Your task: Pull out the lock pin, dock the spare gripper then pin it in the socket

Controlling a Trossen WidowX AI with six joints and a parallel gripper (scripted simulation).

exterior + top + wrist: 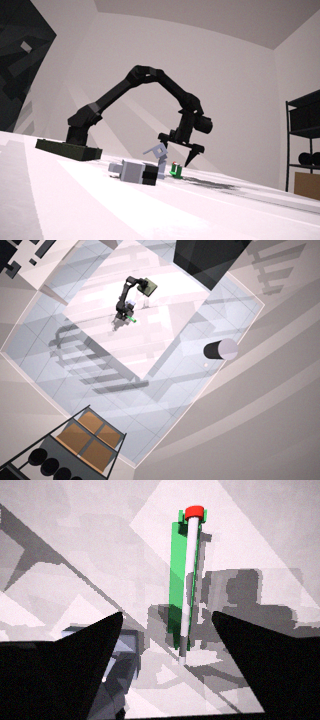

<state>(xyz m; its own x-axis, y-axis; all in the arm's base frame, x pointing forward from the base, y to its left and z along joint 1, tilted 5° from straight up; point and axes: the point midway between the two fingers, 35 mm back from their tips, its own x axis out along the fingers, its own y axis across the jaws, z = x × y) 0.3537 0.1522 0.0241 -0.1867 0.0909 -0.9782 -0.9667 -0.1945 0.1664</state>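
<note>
My gripper (175, 158) (168, 615) is open and empty, its fingertips pointing down above the table. The lock pin (177, 164) (189, 570), with a white shaft and red head, lies along the green cradle (131, 318) (178, 171) (176, 560), between and beyond the fingertips in the wrist view. The blue-grey mount (161, 169) stands beside the cradle; its tilted square socket (156, 147) shows a see-through opening. In the wrist view the mount is partly hidden by the left finger. The spare gripper (132, 171), a grey block with a black end, lies on its side near the mount.
The arm's green base plate (152, 289) (60, 151) is on the white table (155, 348). A shelf rack (89, 433) (303, 133) and a dark cylinder (213, 350) stand away from the table. Shadows cross the tabletop around the cradle.
</note>
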